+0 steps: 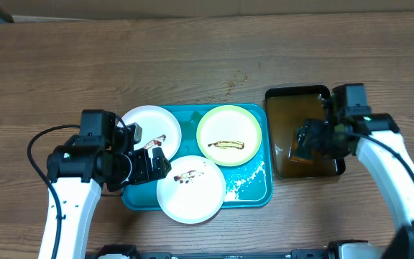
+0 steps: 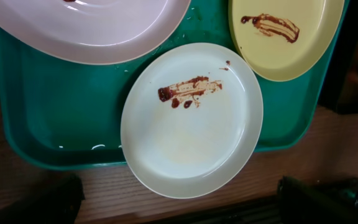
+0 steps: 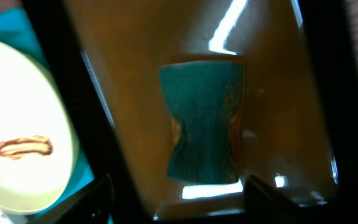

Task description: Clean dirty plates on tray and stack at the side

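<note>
Three plates smeared with brown sauce lie on the turquoise tray (image 1: 254, 188): a white plate (image 1: 149, 129) at the back left, a pale green plate (image 1: 228, 135) at the back right, and a white plate (image 1: 191, 188) overhanging the front edge. My left gripper (image 1: 149, 164) hovers open at the tray's left side. In the left wrist view the front white plate (image 2: 191, 118) fills the middle, ahead of the left gripper (image 2: 179, 205). My right gripper (image 1: 313, 140) hangs open over the black tray (image 1: 286, 108). A teal sponge (image 3: 204, 124) lies in brown water just ahead of the right gripper (image 3: 185, 202), untouched.
The black tray of brownish water (image 3: 73, 106) stands right beside the turquoise tray's right edge. White glare (image 1: 254, 176) dots the tray's front right corner. Crumbs (image 1: 232, 83) lie on the wooden table (image 1: 63, 65) behind the tray.
</note>
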You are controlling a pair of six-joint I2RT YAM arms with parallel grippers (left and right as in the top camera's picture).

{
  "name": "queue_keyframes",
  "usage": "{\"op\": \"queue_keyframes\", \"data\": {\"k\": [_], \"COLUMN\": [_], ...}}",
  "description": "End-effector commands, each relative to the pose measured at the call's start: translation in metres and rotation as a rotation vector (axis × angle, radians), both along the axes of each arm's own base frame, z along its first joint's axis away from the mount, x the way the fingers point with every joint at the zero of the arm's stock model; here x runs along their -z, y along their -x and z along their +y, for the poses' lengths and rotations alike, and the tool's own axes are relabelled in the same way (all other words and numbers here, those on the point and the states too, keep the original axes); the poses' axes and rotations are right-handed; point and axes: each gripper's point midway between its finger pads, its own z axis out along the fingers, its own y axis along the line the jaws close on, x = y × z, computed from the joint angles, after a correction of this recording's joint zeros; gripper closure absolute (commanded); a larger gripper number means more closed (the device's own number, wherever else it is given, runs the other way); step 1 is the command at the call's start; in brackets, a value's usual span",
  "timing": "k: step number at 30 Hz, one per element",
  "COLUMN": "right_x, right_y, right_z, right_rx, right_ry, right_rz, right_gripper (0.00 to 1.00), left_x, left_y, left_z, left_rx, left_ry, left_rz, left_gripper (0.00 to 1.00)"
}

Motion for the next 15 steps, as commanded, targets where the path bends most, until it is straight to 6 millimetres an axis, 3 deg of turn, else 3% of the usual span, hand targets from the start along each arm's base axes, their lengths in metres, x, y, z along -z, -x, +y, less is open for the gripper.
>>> {"op": "queue_keyframes", "data": {"k": [1,3,12,15], "right_x": [0.013,0.025,0.066,0.071], "right_y": [-0.010,-0.013,-0.016,-0.014], "right_z": [0.001,0.003,-0.003,-0.003], "right_rx": [0.014,0.013,0.062,0.061], "right_ry": [0.024,0.036,0.086,0.087], "right_rz": [0.027,0.048,0.133,0.148], "right_gripper": [0.38,0.46,0.49,0.74], "left_x": [-0.006,-0.006,-0.006,-0.006], "left_y": [-0.005,-0.006,-0.006,-0.006], "left_z": [-0.003,-0.003,-0.003,-0.003], "left_rx": [-0.003,-0.004,-0.004,-0.004], "left_ry": [0.019,0.018,0.016,0.016], "left_rz": [-0.009,-0.008,-0.009,-0.009], "left_gripper": [0.00,0.00,0.00,0.00]}}
